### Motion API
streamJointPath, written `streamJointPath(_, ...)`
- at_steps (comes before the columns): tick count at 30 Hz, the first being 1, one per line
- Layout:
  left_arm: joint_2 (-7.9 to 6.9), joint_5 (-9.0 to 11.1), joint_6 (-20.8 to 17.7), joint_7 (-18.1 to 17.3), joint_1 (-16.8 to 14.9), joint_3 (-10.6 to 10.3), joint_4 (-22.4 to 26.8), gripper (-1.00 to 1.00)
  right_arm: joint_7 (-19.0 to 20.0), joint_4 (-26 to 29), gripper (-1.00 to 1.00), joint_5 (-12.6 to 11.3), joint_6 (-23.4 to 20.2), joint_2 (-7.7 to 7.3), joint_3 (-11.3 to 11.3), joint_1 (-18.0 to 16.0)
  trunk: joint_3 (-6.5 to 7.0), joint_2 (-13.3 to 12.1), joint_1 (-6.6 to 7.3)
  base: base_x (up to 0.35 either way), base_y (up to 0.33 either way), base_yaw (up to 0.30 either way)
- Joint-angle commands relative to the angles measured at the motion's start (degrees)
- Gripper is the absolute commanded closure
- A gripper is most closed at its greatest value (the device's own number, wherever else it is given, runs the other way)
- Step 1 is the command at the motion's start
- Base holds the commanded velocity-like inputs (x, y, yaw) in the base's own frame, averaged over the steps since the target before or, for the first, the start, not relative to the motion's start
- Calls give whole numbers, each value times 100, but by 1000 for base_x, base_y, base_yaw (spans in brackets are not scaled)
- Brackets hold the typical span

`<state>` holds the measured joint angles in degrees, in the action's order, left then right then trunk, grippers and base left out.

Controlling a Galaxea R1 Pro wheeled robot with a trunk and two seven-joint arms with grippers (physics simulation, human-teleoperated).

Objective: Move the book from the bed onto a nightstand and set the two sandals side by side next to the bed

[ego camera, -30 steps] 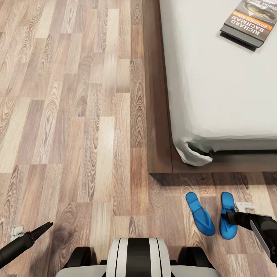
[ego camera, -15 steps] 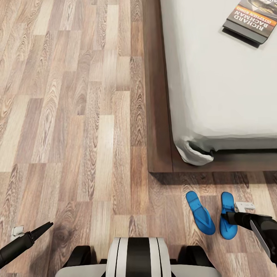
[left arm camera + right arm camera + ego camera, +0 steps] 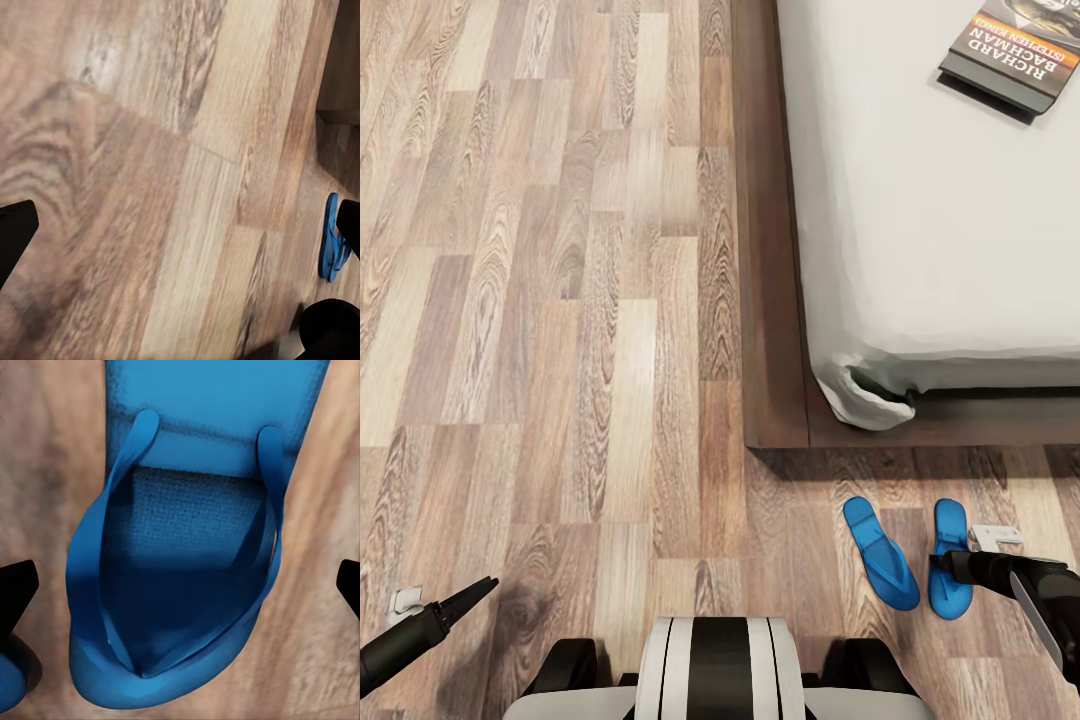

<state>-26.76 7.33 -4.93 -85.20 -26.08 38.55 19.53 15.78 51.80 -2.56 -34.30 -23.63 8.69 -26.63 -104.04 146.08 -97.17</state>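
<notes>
From the head camera, the bed point(image 3: 920, 200) fills the upper right, its white mattress on a dark wooden frame. The book point(image 3: 1010, 55) lies on the mattress near the far right edge. On the wood floor point(image 3: 560, 300) just past the bed's foot corner lie two blue sandals: the left sandal point(image 3: 881, 554) is angled, and the right sandal point(image 3: 950, 560) lies just beside it. The right gripper point(image 3: 945, 563) hangs over the right sandal; the left gripper point(image 3: 475, 592) hovers low over bare floor, well apart from them.

In the left wrist camera, the left gripper's fingers are spread wide over the planks, with a sandal point(image 3: 331, 238) off near the edge.

In the right wrist camera, the right gripper's fingertips point(image 3: 16, 592) are spread wide on either side of the right sandal's point(image 3: 187, 585) thong straps, not gripping it.
</notes>
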Motion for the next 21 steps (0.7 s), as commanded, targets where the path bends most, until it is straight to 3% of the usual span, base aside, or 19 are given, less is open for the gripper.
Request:
streamJointPath(1,0,-4,-52,-23,-3,12,-2,-100,13,6,-100,-25,-33,0,10,-1,-3,1,1,0,0,0)
streamJointPath(21,0,-4,-52,-22,-3,12,-2,-100,13,6,-100,-25,-33,-1,10,0,-3,1,1,0,0,0)
